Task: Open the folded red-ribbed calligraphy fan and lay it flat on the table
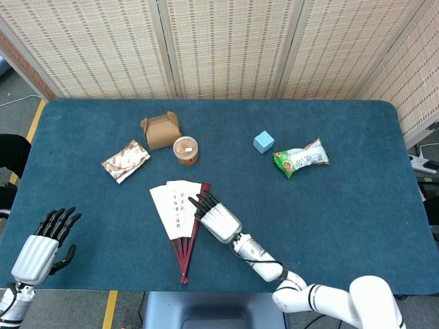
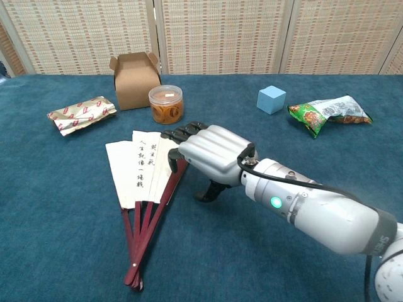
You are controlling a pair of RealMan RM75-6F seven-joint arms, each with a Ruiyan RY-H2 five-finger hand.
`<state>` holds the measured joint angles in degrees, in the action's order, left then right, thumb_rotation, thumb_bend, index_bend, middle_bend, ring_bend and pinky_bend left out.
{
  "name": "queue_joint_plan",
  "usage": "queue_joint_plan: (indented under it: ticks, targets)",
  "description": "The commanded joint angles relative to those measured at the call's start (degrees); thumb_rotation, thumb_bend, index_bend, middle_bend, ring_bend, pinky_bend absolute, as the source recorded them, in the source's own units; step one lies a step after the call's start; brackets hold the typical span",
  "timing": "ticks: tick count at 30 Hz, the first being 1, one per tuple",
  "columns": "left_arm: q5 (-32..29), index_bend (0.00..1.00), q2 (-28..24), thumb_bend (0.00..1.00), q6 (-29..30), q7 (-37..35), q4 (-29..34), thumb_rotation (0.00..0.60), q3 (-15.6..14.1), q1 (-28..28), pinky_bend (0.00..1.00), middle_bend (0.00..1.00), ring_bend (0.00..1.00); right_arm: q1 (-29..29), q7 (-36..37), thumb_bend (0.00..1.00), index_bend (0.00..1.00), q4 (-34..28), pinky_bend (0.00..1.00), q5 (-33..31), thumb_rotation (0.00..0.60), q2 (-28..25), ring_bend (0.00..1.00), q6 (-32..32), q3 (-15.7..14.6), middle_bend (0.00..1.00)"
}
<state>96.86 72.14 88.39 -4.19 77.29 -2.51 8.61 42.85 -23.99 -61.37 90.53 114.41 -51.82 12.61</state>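
Idling at the near left table edge in head view only: left hand (image 1: 40,248), fingers apart, holding nothing. Reaching over the partly spread fan (image 2: 146,179) at mid-table: right hand (image 2: 211,155), fingers extended over the red outer rib, gripping nothing. Sitting beyond: brown box (image 2: 133,78) and jar (image 2: 166,104).

Fan (image 1: 177,209) lies near the table's (image 1: 329,226) front edge — box (image 1: 161,129), jar (image 1: 185,149) behind; cube (image 1: 263,142), snack bag (image 1: 301,157) right.

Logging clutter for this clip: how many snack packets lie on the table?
2: a red-patterned packet at left beside the cardboard box, and a green packet at right by the blue cube.
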Motion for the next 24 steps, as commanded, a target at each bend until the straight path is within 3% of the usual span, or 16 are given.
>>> queue_joint_plan:
  ticks: [1,3,15,24]
  targets:
    - [-0.22,0.07,-0.01,0.51,0.03,-0.13,-0.15,0.600,0.11,-0.05,0.09,0.01,0.00,1.67,-0.99,0.21,0.38,1.85,0.00,-1.27,0.600,1.79,0.00,1.38,0.82,0.00]
    - [-0.42,0.07,-0.05,0.51,0.02,-0.35,-0.27,0.600,0.28,-0.01,0.09,0.01,0.00,3.11,-1.29,0.21,0.38,4.10,0.00,-2.84,0.600,4.43,0.00,2.02,1.93,0.00]
    - [-0.70,0.07,-0.20,0.51,0.34,0.63,-0.03,0.600,0.78,0.02,0.09,0.01,0.00,5.96,1.31,0.23,0.42,12.89,0.00,-3.53,0.600,11.45,0.00,-1.84,1.22,0.01]
    - [-1.12,0.07,0.06,0.51,0.15,0.86,-0.61,0.600,0.93,-0.04,0.09,0.01,0.00,7.14,6.00,0.47,0.61,20.11,0.00,-2.29,0.600,15.60,0.00,-6.86,0.29,0.12]
